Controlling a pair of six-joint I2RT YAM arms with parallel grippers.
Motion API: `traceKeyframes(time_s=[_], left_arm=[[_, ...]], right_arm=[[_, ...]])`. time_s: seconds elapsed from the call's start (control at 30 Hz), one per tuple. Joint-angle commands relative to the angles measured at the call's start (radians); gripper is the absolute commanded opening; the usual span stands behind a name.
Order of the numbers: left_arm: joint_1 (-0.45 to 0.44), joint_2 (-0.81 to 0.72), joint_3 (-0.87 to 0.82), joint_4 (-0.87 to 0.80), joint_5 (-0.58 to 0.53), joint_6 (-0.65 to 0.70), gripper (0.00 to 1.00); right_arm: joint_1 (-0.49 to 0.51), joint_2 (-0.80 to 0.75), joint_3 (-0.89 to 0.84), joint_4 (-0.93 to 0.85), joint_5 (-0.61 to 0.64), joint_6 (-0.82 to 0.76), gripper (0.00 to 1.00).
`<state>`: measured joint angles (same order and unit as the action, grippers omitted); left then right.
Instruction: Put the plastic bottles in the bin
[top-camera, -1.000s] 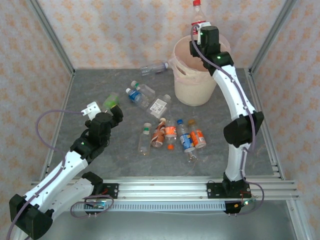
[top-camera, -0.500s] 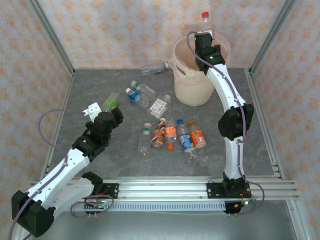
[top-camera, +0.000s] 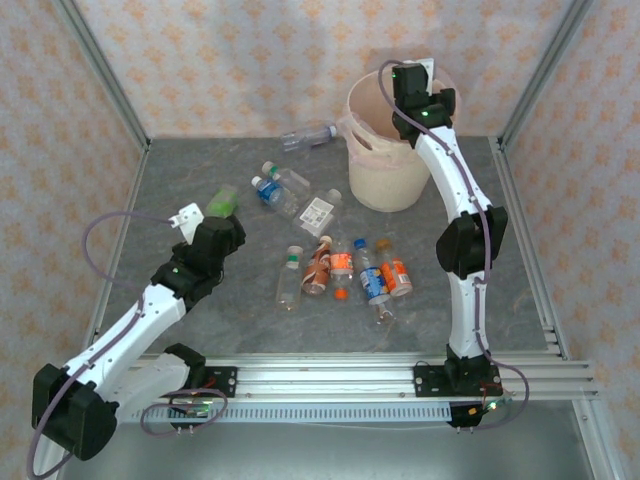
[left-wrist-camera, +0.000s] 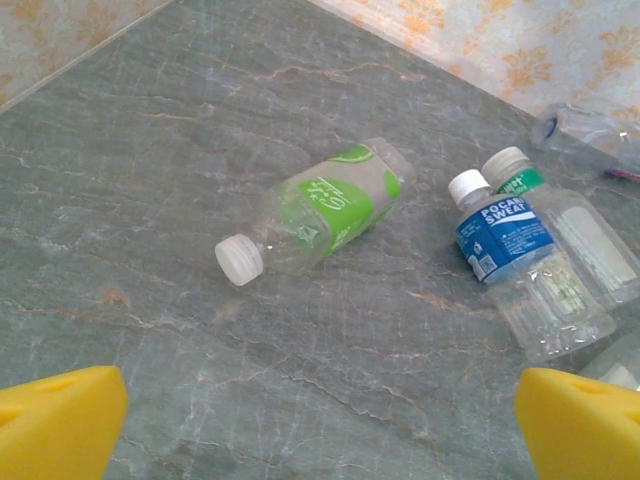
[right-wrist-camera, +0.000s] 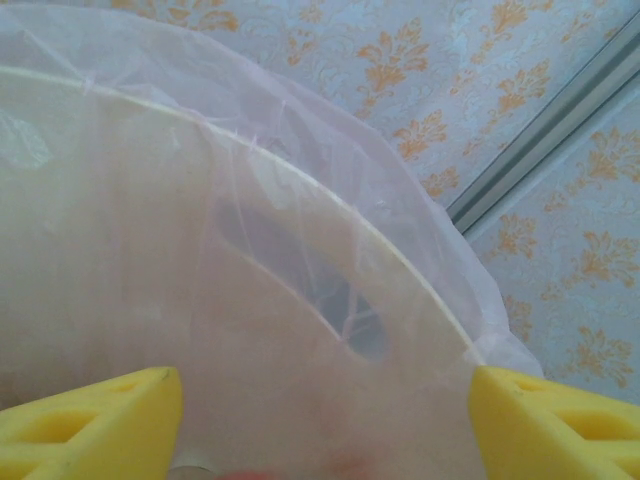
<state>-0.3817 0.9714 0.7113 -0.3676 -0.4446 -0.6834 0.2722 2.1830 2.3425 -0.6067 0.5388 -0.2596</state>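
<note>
Left gripper (left-wrist-camera: 320, 425) spread wide, empty; green-label bottle (left-wrist-camera: 322, 205) lies just ahead, long axis slanting across its jaws. Right gripper (right-wrist-camera: 320, 420), jaws apart, empty over the bin (top-camera: 385, 180).

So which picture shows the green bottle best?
The left wrist view. The green bottle lies there whole and close, on its side, and its white cap and green label are easy to see. In the top view it is just a tiny green patch seen from far above.
</note>
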Motion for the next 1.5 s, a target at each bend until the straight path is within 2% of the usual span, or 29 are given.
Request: traceKeyframes(time_s=[0.0, 0.3, 0.47, 0.6, 0.77, 0.9, 1.03, 1.17, 1.33, 1.47], left_arm=[[0.029, 0.029, 0.044, -0.049, -0.004, -0.002, 1.0], [0.112, 0.142, 0.128, -0.087, 0.034, 0.042, 1.0], [0.136, 0.21, 0.171, -0.112, 0.057, 0.037, 1.0], [0.141, 0.256, 0.185, -0.106, 0.104, 0.025, 1.0], [0.144, 0.312, 0.219, -0.123, 0.137, 0.012, 1.0], [0.145, 0.34, 0.24, -0.115, 0.234, 0.038, 1.0], [0.145, 0.337, 0.244, -0.128, 0.228, 0.038, 1.0], [0.145, 0.327, 0.236, -0.117, 0.232, 0.027, 1.0], [0.145, 0.334, 0.231, -0.108, 0.237, 0.001, 1.0], [0.145, 0.34, 0.239, -0.12, 0.244, -0.006, 1.0]], right_arm=[[-0.002, -0.056, 0.028, -0.047, -0.03, 0.035, 0.77], [-0.002, -0.212, -0.082, -0.067, -0.202, 0.114, 0.86], [-0.001, -0.343, -0.211, -0.053, -0.306, 0.166, 0.92], [-0.001, -0.505, -0.417, 0.042, -0.433, 0.208, 0.99], [-0.001, -0.706, -0.679, 0.131, -0.582, 0.298, 0.99], [-0.002, -0.867, -0.933, 0.189, -0.66, 0.466, 0.99], [0.001, -0.96, -1.116, 0.114, -0.692, 0.562, 0.99], [0.001, -0.994, -1.284, 0.038, -0.665, 0.587, 0.99], [0.009, -0.868, -1.346, -0.001, -0.882, 0.533, 0.96], [0.032, -0.757, -1.337, -0.057, -0.832, 0.531, 0.94]])
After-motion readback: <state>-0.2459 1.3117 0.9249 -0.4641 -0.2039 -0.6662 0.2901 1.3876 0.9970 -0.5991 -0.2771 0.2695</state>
